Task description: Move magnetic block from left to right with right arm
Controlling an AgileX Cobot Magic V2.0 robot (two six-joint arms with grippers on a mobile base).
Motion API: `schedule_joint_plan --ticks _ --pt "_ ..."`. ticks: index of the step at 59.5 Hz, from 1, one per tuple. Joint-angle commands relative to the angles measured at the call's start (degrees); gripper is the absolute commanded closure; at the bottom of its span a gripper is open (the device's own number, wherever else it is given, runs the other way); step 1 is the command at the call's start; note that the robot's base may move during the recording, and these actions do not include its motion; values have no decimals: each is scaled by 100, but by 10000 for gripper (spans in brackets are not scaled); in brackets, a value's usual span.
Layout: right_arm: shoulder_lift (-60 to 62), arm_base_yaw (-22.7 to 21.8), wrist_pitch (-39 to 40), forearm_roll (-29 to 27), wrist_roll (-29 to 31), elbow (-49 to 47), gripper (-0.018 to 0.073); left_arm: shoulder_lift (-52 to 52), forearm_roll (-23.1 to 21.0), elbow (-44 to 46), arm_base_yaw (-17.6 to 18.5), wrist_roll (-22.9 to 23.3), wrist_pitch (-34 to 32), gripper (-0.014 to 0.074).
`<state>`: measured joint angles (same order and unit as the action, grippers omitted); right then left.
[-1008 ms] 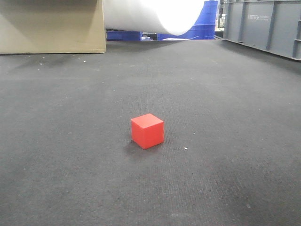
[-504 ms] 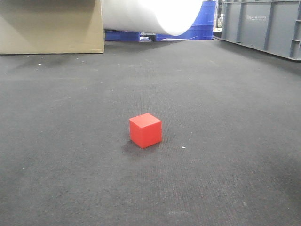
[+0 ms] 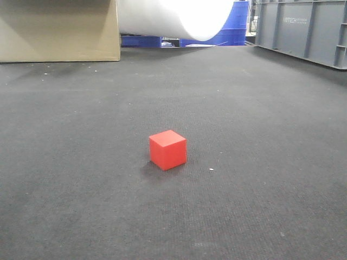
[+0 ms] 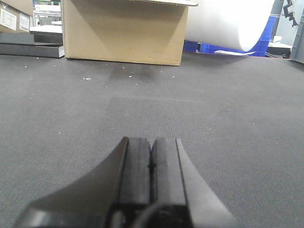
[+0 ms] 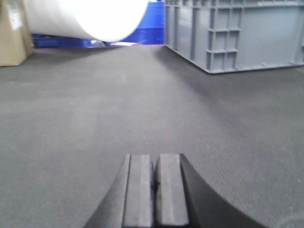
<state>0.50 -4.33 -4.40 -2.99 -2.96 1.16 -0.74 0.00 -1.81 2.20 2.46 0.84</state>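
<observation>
The magnetic block, a small bright red cube, rests alone on the dark grey mat near the middle of the front view. No arm shows in that view. In the left wrist view my left gripper hovers well above bare mat, its pads pressed together with nothing between them. My right gripper in the right wrist view is likewise shut and empty above the mat. The block appears in neither wrist view.
A cardboard box stands at the back left, also large in the left wrist view as the cardboard box. A white roll and blue crates lie behind. A grey plastic crate borders the right side, the grey crate.
The block sits a few pixels further left in the front view than one second ago; the whole background shifted with it, so the camera moved slightly. The shadow at the lower right has drawn back since half a second ago.
</observation>
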Motion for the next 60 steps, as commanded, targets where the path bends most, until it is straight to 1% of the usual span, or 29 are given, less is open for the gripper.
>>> schedule_joint_plan --ticks 1,60 --pt "116 -54 734 -34 5 33 508 -79 0 -59 24 25 -516 713" --pt "116 -54 741 -28 5 27 508 -68 0 -59 24 25 -516 712"
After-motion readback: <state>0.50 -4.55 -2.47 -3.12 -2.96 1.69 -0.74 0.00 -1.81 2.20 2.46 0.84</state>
